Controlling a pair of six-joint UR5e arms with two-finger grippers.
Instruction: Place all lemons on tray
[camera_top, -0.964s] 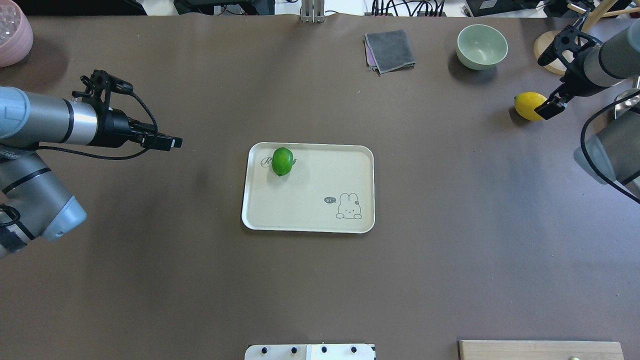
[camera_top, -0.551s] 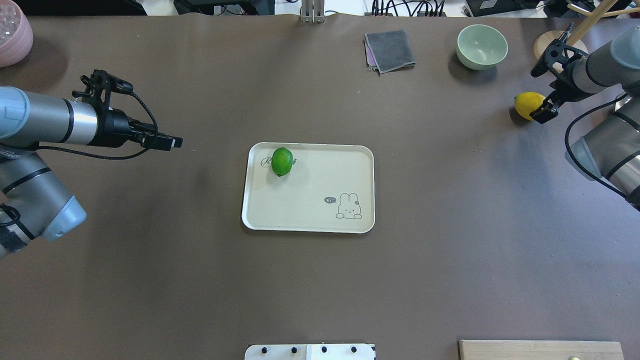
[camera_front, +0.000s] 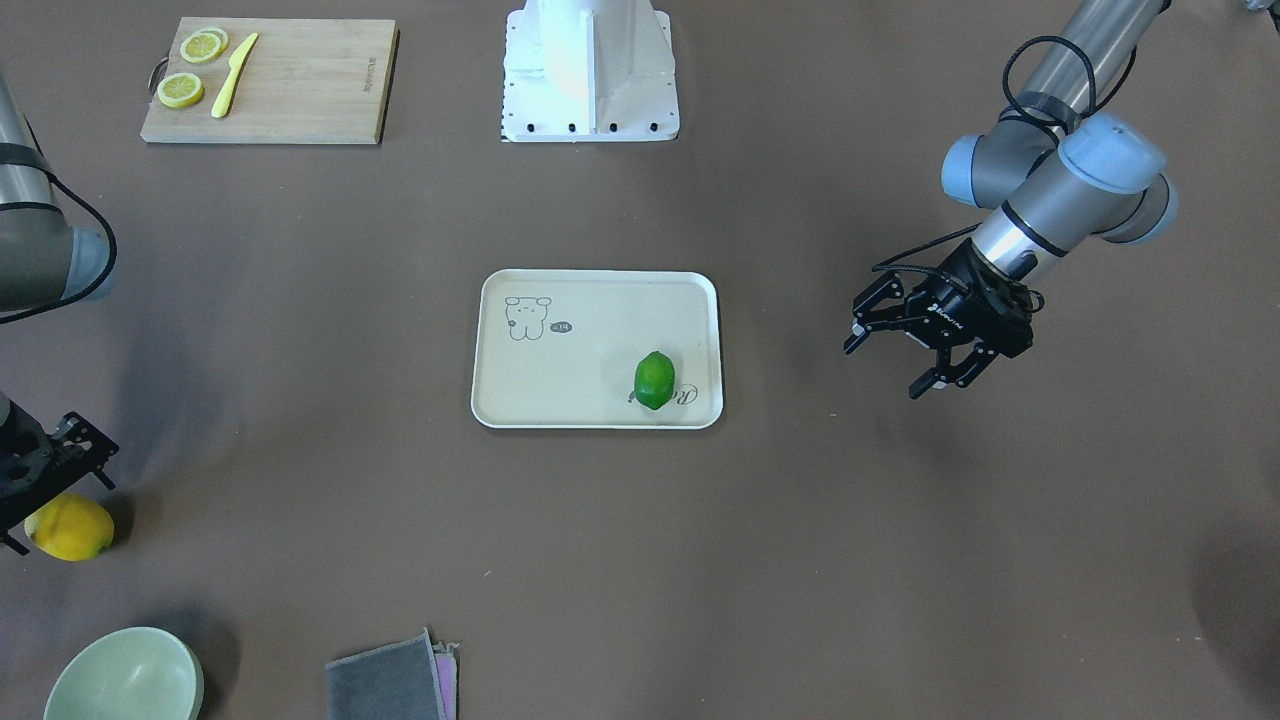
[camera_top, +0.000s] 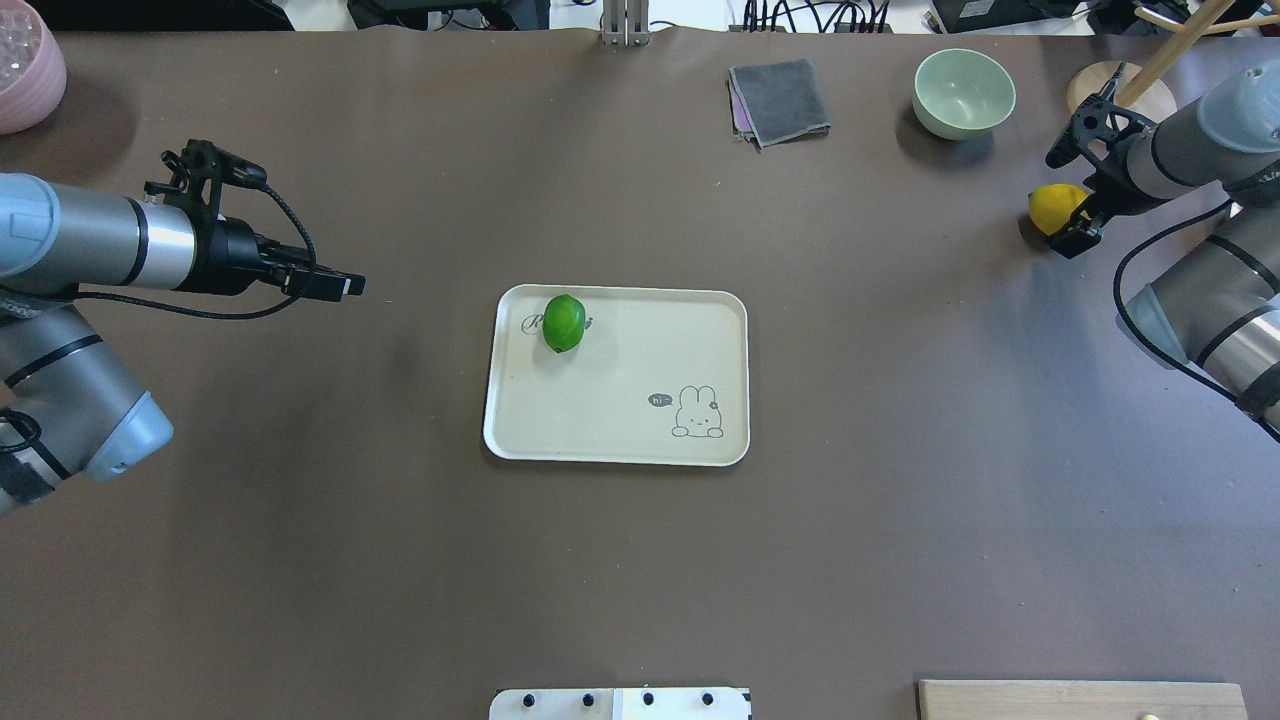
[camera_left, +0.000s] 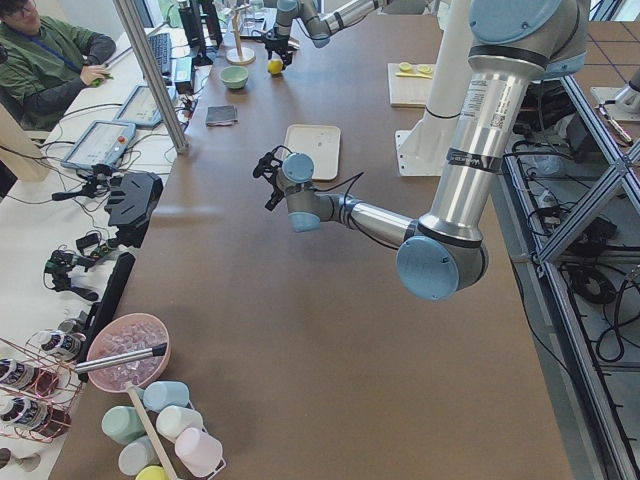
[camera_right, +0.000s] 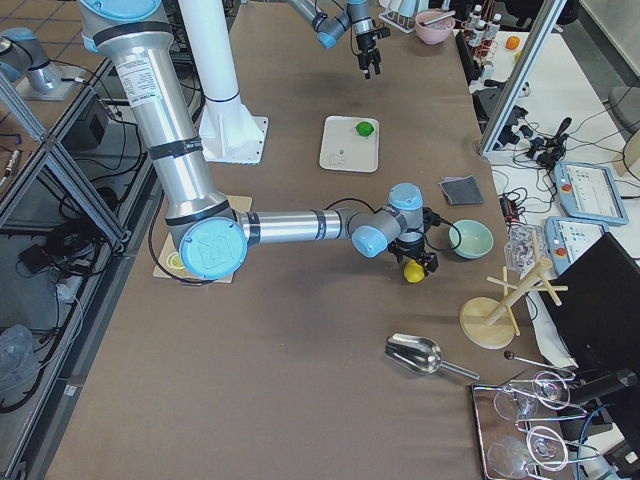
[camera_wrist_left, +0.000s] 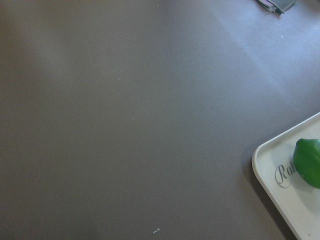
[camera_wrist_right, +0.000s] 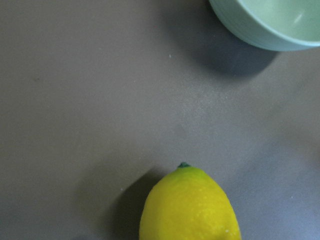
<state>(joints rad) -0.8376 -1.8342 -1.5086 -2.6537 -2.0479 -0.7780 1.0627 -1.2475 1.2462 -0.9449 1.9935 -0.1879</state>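
Brown covering spans the tabletop (camera_top: 900, 520), and the cream tray (camera_top: 610, 420) lies flat near its middle. A glossy green lemon (camera_top: 563, 323) rests on the tray in its far left corner, seen from behind the robot, sitting partly over the script printed there. The yellow lemon (camera_top: 1052, 205) lies on the bare tabletop far off to the right, well apart from the tray and near a mint-green bowl (camera_top: 963, 92) that stands just beyond it. The right end effector (camera_top: 1072, 232) hovers above this yellow lemon with its fingers spread, not yet down around the fruit. From the right wrist view the lemon fills the lower middle, stem tip pointing toward the bowl. The left end effector (camera_front: 885, 368) hangs above the tabletop to the left of the tray, well apart from it, fingers spread and holding nothing. A folded grey cloth (camera_top: 780, 100) lies at the far edge, left of the bowl. On the near right, a wooden cutting board (camera_front: 265, 80) carries lemon slices (camera_front: 180, 90) and a yellow knife (camera_front: 233, 75).
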